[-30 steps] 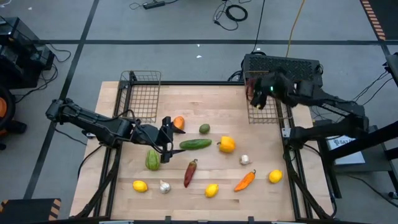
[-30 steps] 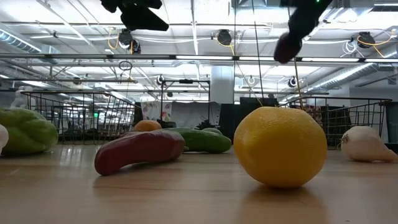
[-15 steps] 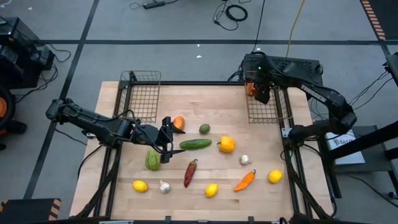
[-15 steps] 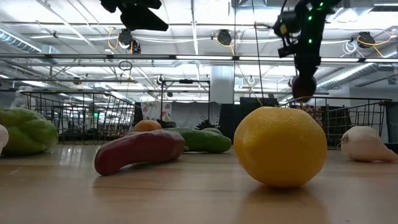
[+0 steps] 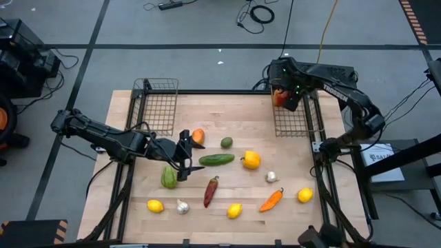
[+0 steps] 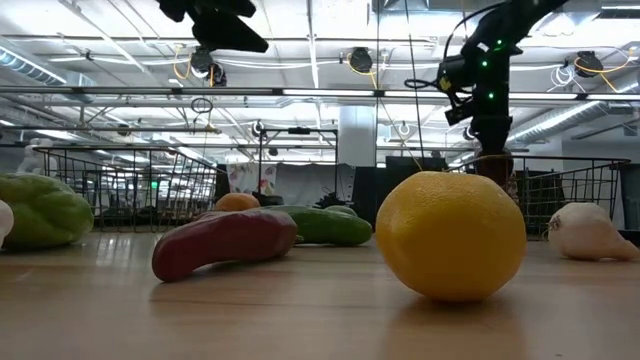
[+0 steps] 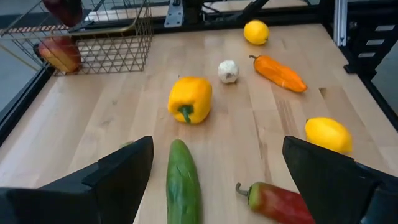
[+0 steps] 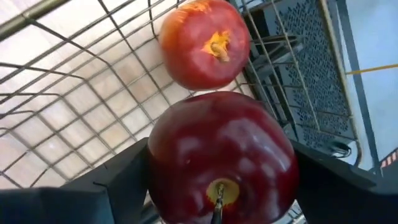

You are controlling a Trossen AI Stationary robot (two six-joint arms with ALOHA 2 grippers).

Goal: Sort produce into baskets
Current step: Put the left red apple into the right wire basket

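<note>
My right gripper [image 5: 284,100] is shut on a dark red apple [image 8: 221,155] inside the far end of the right wire basket [image 5: 295,120]. A second red apple [image 8: 204,43] lies on that basket's floor. The left basket [image 5: 157,103] stands at the far left. My left gripper [image 5: 185,156] is open and hovers over the left end of the cucumber [image 7: 183,186]. An orange [image 5: 198,136], avocado [image 5: 226,142], yellow pepper [image 5: 251,160], green squash [image 5: 169,176], red chilli [image 5: 211,191], orange pepper [image 5: 271,200], two garlic bulbs and three lemons lie on the table. My right gripper pinches the dark red apple by its two opposite sides [image 8: 158,168] between its two fingers. The fingers point down from above. The apple's stem end [image 8: 217,193] faces the wrist. It hangs well above the basket floor, higher than the other apple.
A black box [image 5: 313,72] stands behind the right basket. The table's metal frame rails [image 5: 320,179] run along both sides. Bare wood [image 5: 227,114] lies between the two baskets.
My right gripper has gone down with the dark red apple, from above the basket's rim into the right basket's far end, and has turned about as its arm swung toward the far edge. The left arm has kept still.
</note>
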